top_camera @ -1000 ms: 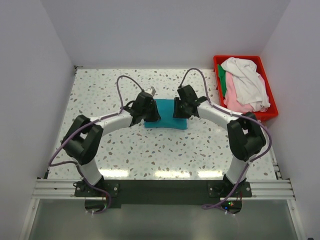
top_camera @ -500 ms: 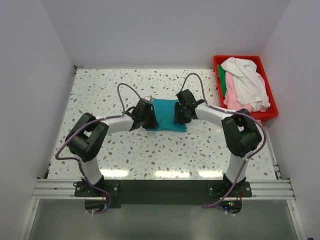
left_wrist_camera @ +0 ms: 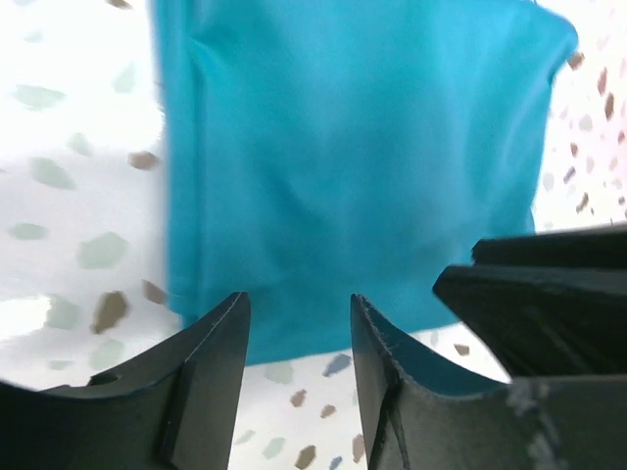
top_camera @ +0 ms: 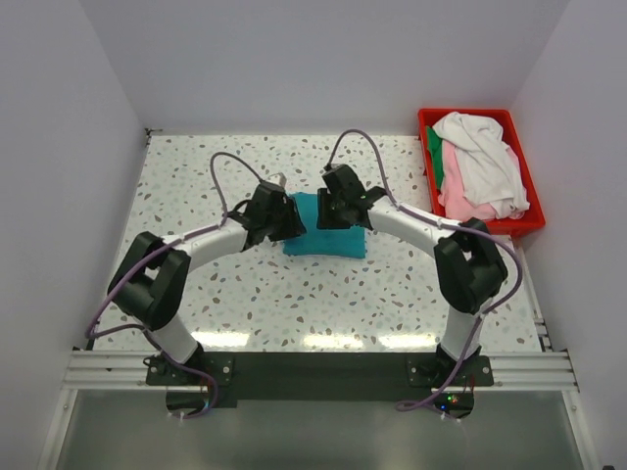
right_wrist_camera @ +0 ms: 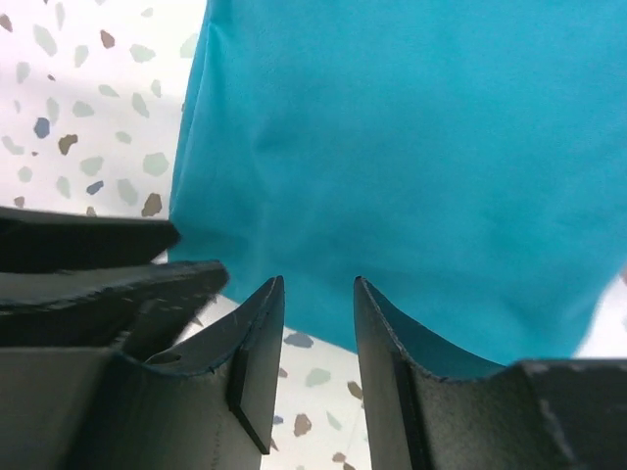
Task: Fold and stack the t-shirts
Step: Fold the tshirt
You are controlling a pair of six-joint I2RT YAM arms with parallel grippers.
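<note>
A teal t-shirt (top_camera: 328, 240) lies folded into a small rectangle on the speckled table. It fills the left wrist view (left_wrist_camera: 353, 157) and the right wrist view (right_wrist_camera: 421, 137). My left gripper (top_camera: 289, 215) hovers over the shirt's left edge, my right gripper (top_camera: 331, 211) over its middle beside it. The left gripper (left_wrist_camera: 299, 323) is open and empty, above the shirt's edge. The right gripper (right_wrist_camera: 318, 299) is open and empty too. White (top_camera: 482, 157), pink (top_camera: 460, 201) and dark green (top_camera: 434, 157) t-shirts lie heaped in the bin.
A red plastic bin (top_camera: 426, 122) stands at the table's far right corner. White walls close in the table on three sides. The other gripper's black body shows at the edge of each wrist view (left_wrist_camera: 549, 294) (right_wrist_camera: 98, 264).
Both grippers have moved a little to the left, the right one closer to the left one. The teal shirt lies still.
</note>
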